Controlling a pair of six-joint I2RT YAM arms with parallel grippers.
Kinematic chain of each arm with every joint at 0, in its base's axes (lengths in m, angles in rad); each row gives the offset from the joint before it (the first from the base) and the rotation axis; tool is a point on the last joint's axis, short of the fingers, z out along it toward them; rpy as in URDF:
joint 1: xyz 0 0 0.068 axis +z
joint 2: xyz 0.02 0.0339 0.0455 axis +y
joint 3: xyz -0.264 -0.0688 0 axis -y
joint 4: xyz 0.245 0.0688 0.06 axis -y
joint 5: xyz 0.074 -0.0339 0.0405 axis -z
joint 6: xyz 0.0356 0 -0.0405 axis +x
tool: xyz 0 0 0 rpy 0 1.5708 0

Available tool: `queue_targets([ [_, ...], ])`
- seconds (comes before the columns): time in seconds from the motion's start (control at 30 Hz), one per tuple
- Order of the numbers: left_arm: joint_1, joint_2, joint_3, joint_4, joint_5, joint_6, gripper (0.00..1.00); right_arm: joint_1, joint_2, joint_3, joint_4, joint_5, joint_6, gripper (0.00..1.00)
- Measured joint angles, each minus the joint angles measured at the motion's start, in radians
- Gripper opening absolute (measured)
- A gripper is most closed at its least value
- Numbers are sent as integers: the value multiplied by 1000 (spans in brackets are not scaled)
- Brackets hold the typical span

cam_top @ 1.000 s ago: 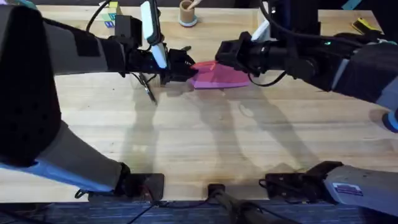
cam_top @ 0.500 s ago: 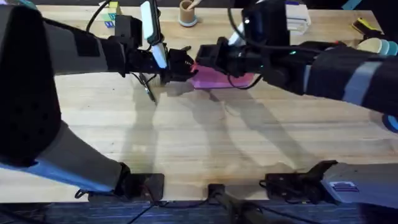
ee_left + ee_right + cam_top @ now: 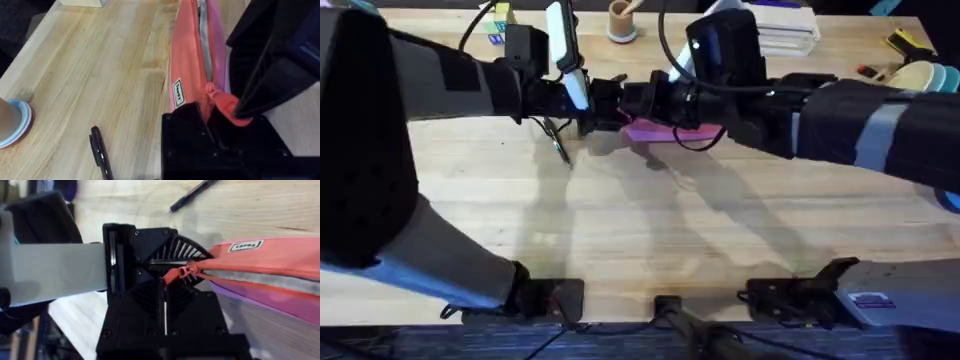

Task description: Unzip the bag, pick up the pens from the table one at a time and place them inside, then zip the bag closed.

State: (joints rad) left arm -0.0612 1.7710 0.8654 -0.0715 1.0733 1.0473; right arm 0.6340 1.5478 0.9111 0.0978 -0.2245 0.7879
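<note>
Bag (image 3: 189, 60): soft, limp fabric, needs bracing. Left jaws clamp its end. Right jaws close at the zip tab (image 3: 176, 273); grip unconfirmed. Pen (image 3: 100, 155) lies on tabletop (image 3: 100, 65).

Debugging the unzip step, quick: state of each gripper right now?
Left gripper: shut on the bag, at its end.
Right gripper: at the zipper pull; shut.

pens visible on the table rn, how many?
1. A black pen lies on the table beside the pink bag, at the end that the left gripper holds. The arms may hide others.
</note>
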Motion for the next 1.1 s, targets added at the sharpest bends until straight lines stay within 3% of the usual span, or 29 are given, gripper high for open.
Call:
queue_targets([
  [0.1,0,0,0,0,0,0,42,1,0,36,-78,1,-49,32],
  [0.17,0,0,0,0,0,0,42,2,0,74,-154,9,-82,120],
  [0.23,0,0,0,0,0,0,42,7,0,119,-222,21,-122,308],
  [0.4,0,0,0,0,0,0,42,14,0,222,-357,28,-214,941],
  [0.43,0,0,0,0,0,0,42,14,0,241,-385,30,-232,983],
  [0.63,0,0,0,0,0,0,42,14,0,320,-542,99,-304,996],
  [1.1,0,0,0,0,0,0,42,5,-102,349,-632,207,-484,996],
])
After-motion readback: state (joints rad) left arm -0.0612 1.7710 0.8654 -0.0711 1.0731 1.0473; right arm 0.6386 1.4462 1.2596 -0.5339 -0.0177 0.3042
